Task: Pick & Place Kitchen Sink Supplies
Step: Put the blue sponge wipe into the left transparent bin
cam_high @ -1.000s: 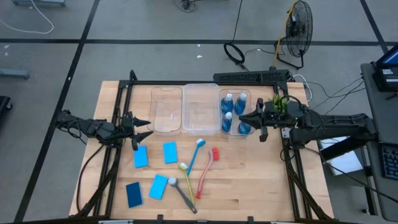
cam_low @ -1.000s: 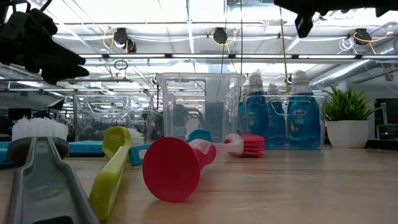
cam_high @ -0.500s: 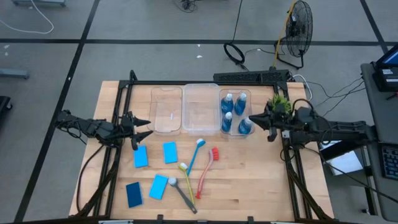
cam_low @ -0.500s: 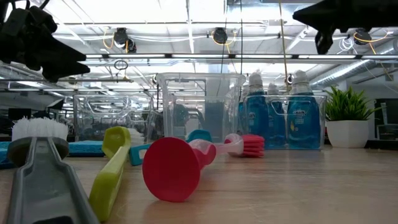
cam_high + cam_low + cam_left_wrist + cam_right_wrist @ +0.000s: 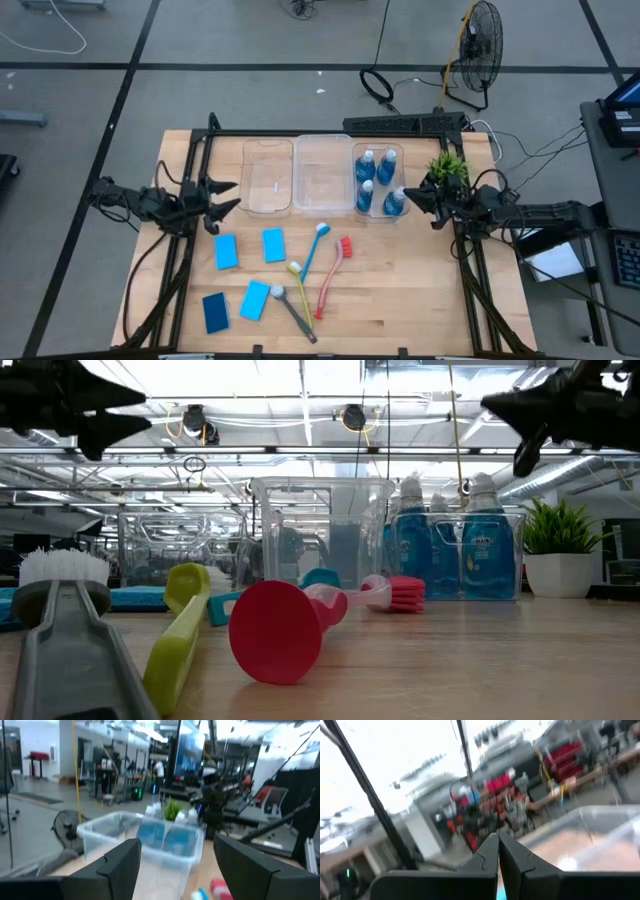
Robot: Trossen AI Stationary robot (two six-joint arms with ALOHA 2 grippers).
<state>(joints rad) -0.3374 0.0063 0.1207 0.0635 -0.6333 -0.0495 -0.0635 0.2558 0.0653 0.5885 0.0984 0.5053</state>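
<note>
Count taken. Sponges: four, blue, flat on the surface, the first (image 5: pixel 226 252) nearest the left tool (image 5: pixel 226 198), then (image 5: pixel 273 245), (image 5: pixel 255 299) and a darker one (image 5: pixel 214 312). Bottles of blue liquid: four, first (image 5: pixel 367 163), all in the clear bin (image 5: pixel 377 218) beside the right tool (image 5: pixel 420 197). Brushes: four, blue (image 5: pixel 313 247), red (image 5: pixel 334 272), yellow-green (image 5: pixel 299 284), grey (image 5: pixel 290 311). Clear bins: three. Potted plant (image 5: pixel 448 165): one.

It is a robotics lab: a wooden workbench (image 5: pixel 400 280) on grey floor, a floor fan (image 5: pixel 484 40), cables, ceiling lamps (image 5: pixel 352 417).
</note>
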